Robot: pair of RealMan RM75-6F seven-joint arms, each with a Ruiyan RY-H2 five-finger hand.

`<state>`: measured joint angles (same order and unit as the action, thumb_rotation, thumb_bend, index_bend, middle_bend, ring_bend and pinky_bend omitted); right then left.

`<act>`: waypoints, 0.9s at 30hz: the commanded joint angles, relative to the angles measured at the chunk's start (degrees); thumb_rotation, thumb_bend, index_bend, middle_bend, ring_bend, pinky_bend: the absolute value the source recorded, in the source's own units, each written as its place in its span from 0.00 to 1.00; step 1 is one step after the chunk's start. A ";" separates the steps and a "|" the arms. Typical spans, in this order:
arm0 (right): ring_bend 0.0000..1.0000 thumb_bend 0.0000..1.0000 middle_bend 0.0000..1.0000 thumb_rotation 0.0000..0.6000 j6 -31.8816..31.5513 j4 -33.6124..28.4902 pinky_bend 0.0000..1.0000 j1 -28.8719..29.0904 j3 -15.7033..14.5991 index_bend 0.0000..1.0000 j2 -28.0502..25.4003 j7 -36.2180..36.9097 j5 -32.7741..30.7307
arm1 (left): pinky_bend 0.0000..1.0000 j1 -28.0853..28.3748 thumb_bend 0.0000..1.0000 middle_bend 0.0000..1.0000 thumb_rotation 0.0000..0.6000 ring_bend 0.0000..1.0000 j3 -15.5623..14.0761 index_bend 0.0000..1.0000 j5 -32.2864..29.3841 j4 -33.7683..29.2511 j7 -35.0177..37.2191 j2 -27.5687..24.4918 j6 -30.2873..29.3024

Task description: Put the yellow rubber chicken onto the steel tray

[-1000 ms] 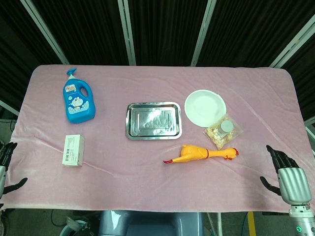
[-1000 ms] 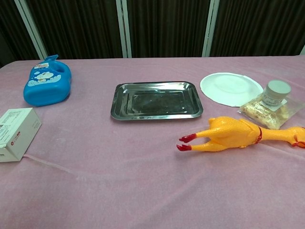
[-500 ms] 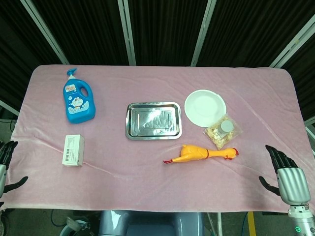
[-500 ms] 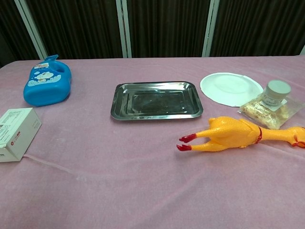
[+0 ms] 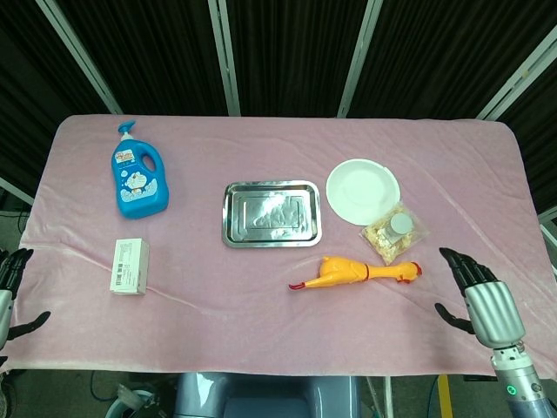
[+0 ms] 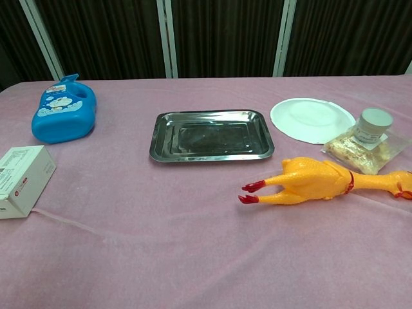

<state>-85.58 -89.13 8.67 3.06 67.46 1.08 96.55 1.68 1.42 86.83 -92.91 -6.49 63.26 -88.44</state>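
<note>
The yellow rubber chicken (image 5: 357, 273) (image 6: 317, 181) lies on its side on the pink cloth, red feet toward the left, head toward the right. The empty steel tray (image 5: 271, 214) (image 6: 211, 134) sits just behind and left of it. My right hand (image 5: 477, 296) hovers open at the table's near right edge, to the right of the chicken's head and apart from it. Off the near left corner my left hand (image 5: 10, 292) is open, far from both. Neither hand shows in the chest view.
A white plate (image 5: 363, 191) and a bag of snacks with a small jar (image 5: 396, 231) lie right of the tray. A blue soap bottle (image 5: 139, 175) and a white box (image 5: 129, 266) lie on the left side.
My right hand has moved left and slightly up, closer to the chicken's head. The left hand and all objects have stayed put.
</note>
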 commanded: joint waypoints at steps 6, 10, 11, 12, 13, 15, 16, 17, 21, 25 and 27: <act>0.18 0.24 0.15 1.00 11.64 -0.65 0.33 7.85 0.67 0.03 -0.13 -0.28 0.30 | 0.02 0.39 0.00 0.08 1.00 0.04 0.46 0.06 -0.32 -0.75 -0.07 -0.95 0.32; 0.18 0.24 0.15 1.00 17.55 0.15 0.33 11.11 0.48 0.06 0.87 -0.27 -1.22 | 0.02 0.70 0.00 0.08 1.00 0.04 0.68 0.06 -0.12 -1.30 -0.22 -1.48 0.41; 0.18 0.24 0.15 1.00 19.10 0.56 0.33 11.84 0.32 0.07 1.24 0.01 -1.85 | 0.02 0.78 0.00 0.08 1.00 0.04 0.69 0.06 -0.07 -1.43 -0.25 -1.58 0.51; 0.18 0.24 0.15 1.00 20.17 0.97 0.33 12.35 0.21 0.07 1.57 0.05 -2.30 | 0.02 0.84 0.00 0.08 1.00 0.04 0.69 0.06 -0.08 -1.52 -0.26 -1.64 0.60; 0.18 0.24 0.15 1.00 21.12 1.48 0.33 12.81 0.12 0.08 1.97 0.05 -2.73 | 0.02 0.88 0.00 0.08 1.00 0.04 0.69 0.06 -0.10 -1.58 -0.24 -1.69 0.67; 0.18 0.24 0.15 1.00 24.92 3.66 0.33 14.21 -0.32 0.09 3.69 0.08 -4.60 | 0.02 0.93 0.00 0.08 1.00 0.04 0.62 0.06 -0.41 -1.52 -0.05 -1.69 1.07; 0.18 0.24 0.15 1.00 26.24 4.96 0.33 14.89 -0.21 0.09 4.72 0.09 -5.49 | 0.02 0.99 0.00 0.08 1.00 0.04 0.59 0.06 -0.54 -1.43 0.06 -1.67 1.29; 0.18 0.24 0.15 1.00 26.98 5.81 0.33 15.25 -0.24 0.10 5.38 0.13 -6.00 | 0.02 1.01 0.00 0.08 1.00 0.04 0.54 0.06 -0.60 -1.37 0.13 -1.66 1.45; 0.19 0.24 0.16 1.00 28.19 7.46 0.33 15.99 -0.39 0.14 6.67 0.44 -6.92 | 0.02 1.08 0.00 0.08 1.00 0.04 0.51 0.06 -0.78 -1.23 0.35 -1.68 1.72; 0.20 0.25 0.18 1.00 28.94 8.93 0.33 16.64 -0.49 0.17 7.74 0.53 -7.50 | 0.02 1.11 0.00 0.08 1.00 0.04 0.57 0.06 -1.01 -1.03 0.67 -1.65 1.82; 0.21 0.26 0.18 1.00 29.24 9.47 0.33 16.89 -0.42 0.19 8.18 0.72 -7.82 | 0.02 1.11 0.00 0.08 1.00 0.04 0.60 0.06 -1.10 -0.94 0.80 -1.60 1.85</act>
<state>-56.52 -79.89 25.40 2.61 75.42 1.68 88.91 2.80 2.01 85.75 -93.88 -5.73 61.65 -86.60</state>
